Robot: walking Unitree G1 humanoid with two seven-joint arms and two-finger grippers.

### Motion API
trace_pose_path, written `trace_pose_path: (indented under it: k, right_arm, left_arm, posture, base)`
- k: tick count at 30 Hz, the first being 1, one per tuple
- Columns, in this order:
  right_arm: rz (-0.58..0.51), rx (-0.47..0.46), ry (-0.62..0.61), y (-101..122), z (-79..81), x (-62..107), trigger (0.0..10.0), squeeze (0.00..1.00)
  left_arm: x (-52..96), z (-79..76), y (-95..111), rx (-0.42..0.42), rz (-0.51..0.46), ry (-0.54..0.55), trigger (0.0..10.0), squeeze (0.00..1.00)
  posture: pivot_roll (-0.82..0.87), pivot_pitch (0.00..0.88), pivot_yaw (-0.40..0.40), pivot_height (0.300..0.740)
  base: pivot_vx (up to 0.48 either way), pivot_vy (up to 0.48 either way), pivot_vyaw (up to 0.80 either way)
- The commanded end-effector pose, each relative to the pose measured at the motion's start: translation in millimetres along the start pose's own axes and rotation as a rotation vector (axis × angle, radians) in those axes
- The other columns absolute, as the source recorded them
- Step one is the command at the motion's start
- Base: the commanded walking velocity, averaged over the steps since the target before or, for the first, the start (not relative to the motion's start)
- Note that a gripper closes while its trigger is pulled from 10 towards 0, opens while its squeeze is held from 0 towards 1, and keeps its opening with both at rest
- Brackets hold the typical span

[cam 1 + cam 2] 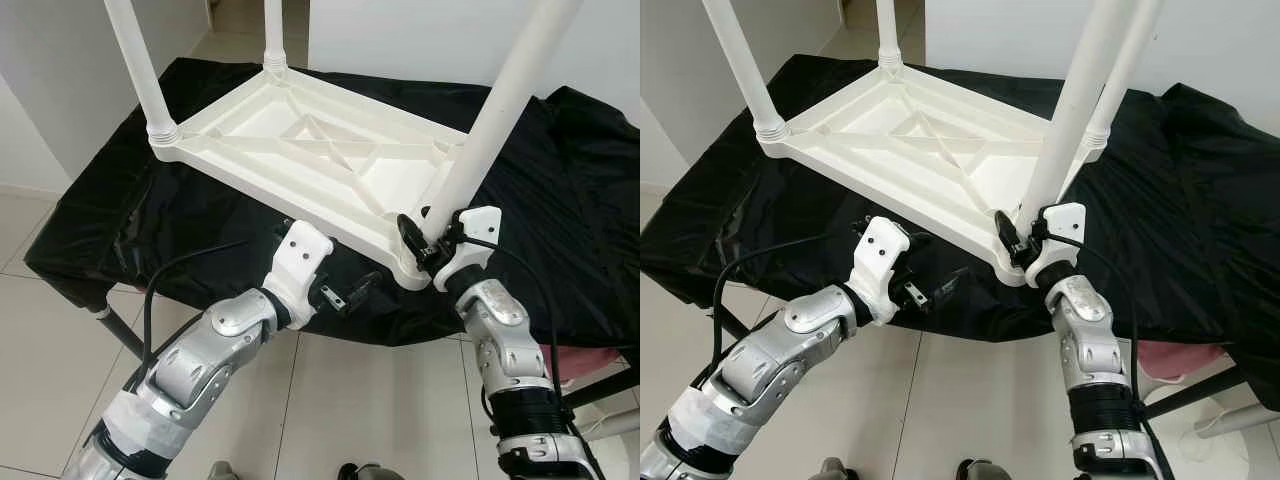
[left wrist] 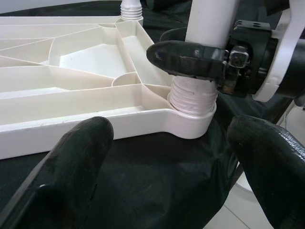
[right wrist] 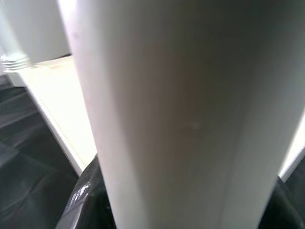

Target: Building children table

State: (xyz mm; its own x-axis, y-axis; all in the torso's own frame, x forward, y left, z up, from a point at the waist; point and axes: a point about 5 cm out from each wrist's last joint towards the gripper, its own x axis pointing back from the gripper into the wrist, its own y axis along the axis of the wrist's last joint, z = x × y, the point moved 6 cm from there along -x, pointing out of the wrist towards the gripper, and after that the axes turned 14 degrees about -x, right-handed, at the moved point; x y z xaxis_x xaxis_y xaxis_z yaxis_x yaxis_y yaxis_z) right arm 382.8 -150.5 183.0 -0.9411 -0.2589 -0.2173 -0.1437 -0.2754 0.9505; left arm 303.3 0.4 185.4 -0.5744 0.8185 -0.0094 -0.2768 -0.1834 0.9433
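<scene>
The white children's table (image 1: 310, 150) lies upside down on the black-draped tabletop (image 1: 560, 190). The right claw (image 1: 425, 235) is clamped around the near-corner leg (image 1: 490, 130) just above its socket. The left claw (image 1: 350, 293) hovers spread wide beside that corner, gripping nothing.

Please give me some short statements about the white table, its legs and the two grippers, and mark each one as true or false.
1. The tabletop lies upside down on a black cloth. True.
2. The right gripper is shut on the near right leg. True.
3. The left gripper holds a leg. False: it is open, holds nothing, and hangs beside the tabletop's near edge.
4. The near right leg lies flat on the cloth. False: it stands in its corner socket, leaning slightly.
5. The cloth is red. False: it is black.
</scene>
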Motion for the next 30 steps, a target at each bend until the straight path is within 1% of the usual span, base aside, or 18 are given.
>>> trace_pose_path:
  k: [1,2,4,7,8,9,10,11,13,14,17,18,20,21,22,23,26,30]
  right_arm:
    - [0.026,-0.034,-0.110,-11.7,-7.7,4.2,10.0,0.00]
    - [0.026,-0.034,-0.110,-11.7,-7.7,4.2,10.0,0.00]
    - [0.009,-0.035,-0.249,-16.2,-9.9,9.1,10.0,0.00]
    - [-0.024,-0.050,-0.369,-20.2,-3.9,16.3,10.0,0.00]
    - [-0.024,-0.050,-0.369,-20.2,-3.9,16.3,10.0,0.00]
    - [-0.031,-0.056,-0.399,-21.3,-2.7,18.1,10.0,0.00]
    - [-0.030,-0.079,-0.422,-24.4,-0.6,19.4,10.0,0.00]
    - [-0.030,-0.079,-0.422,-24.4,-0.6,19.4,10.0,0.00]
    - [-0.030,-0.120,-0.444,-28.1,4.3,20.2,10.0,0.00]
    - [-0.030,-0.120,-0.444,-28.1,4.3,20.2,10.0,0.00]
    - [-0.042,-0.119,-0.435,-26.2,11.7,18.9,10.0,0.00]
    - [-0.071,-0.118,-0.401,-18.2,14.7,16.2,10.0,0.00]
    - [-0.086,-0.113,-0.398,-13.5,14.2,16.2,10.0,0.00]
    - [-0.091,-0.115,-0.397,-12.4,13.8,16.7,10.0,0.21]
    - [-0.091,-0.115,-0.397,-12.4,13.8,16.7,10.0,0.21]
    - [-0.098,-0.130,-0.391,-11.4,14.7,17.1,10.0,1.00]
    - [-0.121,-0.118,-0.366,-6.2,20.8,18.3,10.0,1.00]
    - [-0.132,-0.110,-0.347,-3.5,23.9,20.2,10.0,1.00]
  left_arm:
    - [0.9,-18.3,3.3,-0.001,-0.027,-0.153,10.0,0.00]
    - [0.9,-18.3,3.3,-0.001,-0.027,-0.153,10.0,0.00]
    - [1.0,-18.8,3.3,0.000,-0.027,-0.151,10.0,0.00]
    - [0.3,-18.6,3.6,0.002,-0.029,-0.147,10.0,0.00]
    - [0.3,-18.6,3.6,0.002,-0.029,-0.147,10.0,0.00]
    - [0.2,-18.7,3.5,0.003,-0.029,-0.146,10.0,0.00]
    - [0.2,-19.0,3.5,0.002,-0.029,-0.146,10.0,0.00]
    - [0.2,-19.0,3.5,0.002,-0.029,-0.146,10.0,0.00]
    - [0.3,-19.1,3.7,0.002,-0.030,-0.145,10.0,0.00]
    - [0.3,-19.1,3.7,0.002,-0.030,-0.145,10.0,0.00]
    - [0.4,-19.0,3.8,0.004,-0.030,-0.143,10.0,0.00]
    - [0.3,-19.4,3.6,0.005,-0.030,-0.146,10.0,0.00]
    - [0.5,-19.8,3.3,0.005,-0.029,-0.148,10.0,0.00]
    - [0.6,-19.7,3.0,0.004,-0.028,-0.148,10.0,0.00]
    - [0.6,-19.7,3.0,0.004,-0.028,-0.148,10.0,0.00]
    - [0.9,-19.5,3.0,0.004,-0.028,-0.148,10.0,0.00]
    - [1.9,-17.4,2.1,0.004,-0.025,-0.142,10.0,0.00]
    - [2.6,-15.4,1.5,0.005,-0.023,-0.136,10.0,0.00]
  posture:
    - [0.05,0.140,-0.011,0.740]
    - [0.05,0.140,-0.011,0.740]
    - [0.06,0.138,-0.018,0.740]
    - [0.06,0.135,-0.026,0.740]
    - [0.06,0.135,-0.026,0.740]
    - [0.06,0.135,-0.026,0.740]
    - [0.06,0.133,-0.030,0.740]
    - [0.06,0.133,-0.030,0.740]
    - [0.07,0.130,-0.031,0.740]
    - [0.07,0.130,-0.031,0.740]
    - [0.07,0.129,-0.029,0.740]
    - [0.06,0.131,-0.022,0.740]
    - [0.06,0.133,-0.022,0.740]
    - [0.06,0.134,-0.022,0.740]
    - [0.06,0.134,-0.022,0.740]
    - [0.06,0.134,-0.022,0.740]
    - [0.06,0.137,-0.021,0.740]
    - [0.06,0.138,-0.021,0.740]
  base:
    - [0.000,0.000,0.00]
    - [0.000,0.000,0.00]
    - [0.000,0.000,0.00]
    - [0.000,0.000,0.00]
    - [0.000,0.000,0.00]
    - [0.000,0.000,0.00]
    - [0.000,0.000,0.00]
    - [0.000,0.000,0.00]
    - [0.000,0.000,0.00]
    - [0.000,0.000,0.00]
    - [0.000,0.000,0.00]
    - [0.000,0.000,0.00]
    - [0.000,0.000,0.00]
    - [0.000,0.000,0.00]
    - [0.000,0.000,0.00]
    - [0.000,0.000,0.00]
    - [0.000,0.000,0.00]
    - [0.000,0.000,0.00]
